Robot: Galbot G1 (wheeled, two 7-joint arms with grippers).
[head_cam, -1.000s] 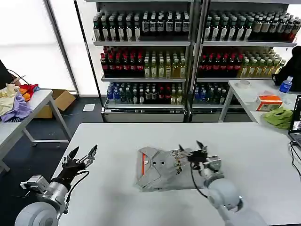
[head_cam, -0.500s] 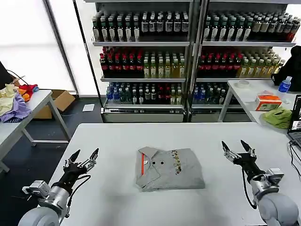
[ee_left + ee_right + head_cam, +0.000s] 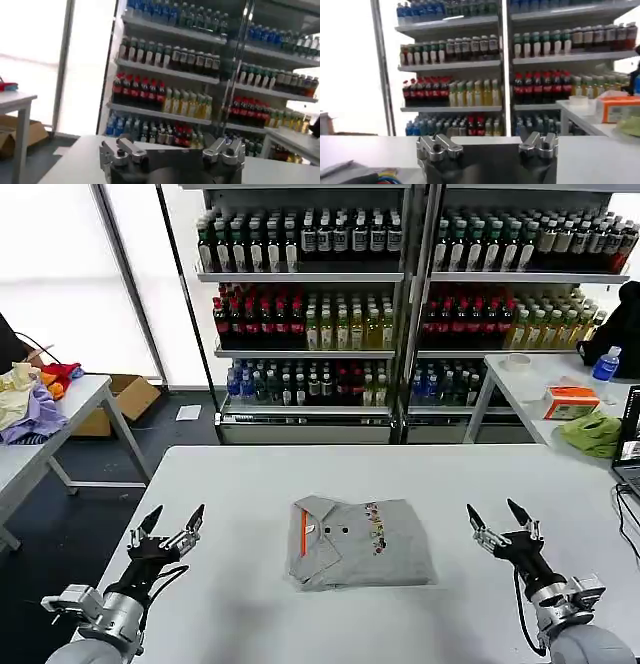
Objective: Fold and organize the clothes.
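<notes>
Head view first: one folded grey shirt lies flat in the middle of the white table, collar with its orange stripe toward the table's left edge, small multicoloured print near the fold's far side. Nothing is touching it. Left gripper hangs over the table's near left corner, fingers spread wide and pointing toward the far edge, well apart from the shirt. Right gripper mirrors it over the near right part of the table, fingers also spread wide, holding nothing, clear of the shirt's right side. Left wrist view looks out level past the gripper's knuckles at the drink shelves, with the table's surface below. Right wrist view gives the same level look at the shelves, and a sliver of the shirt and its coloured print shows at the corner.
</notes>
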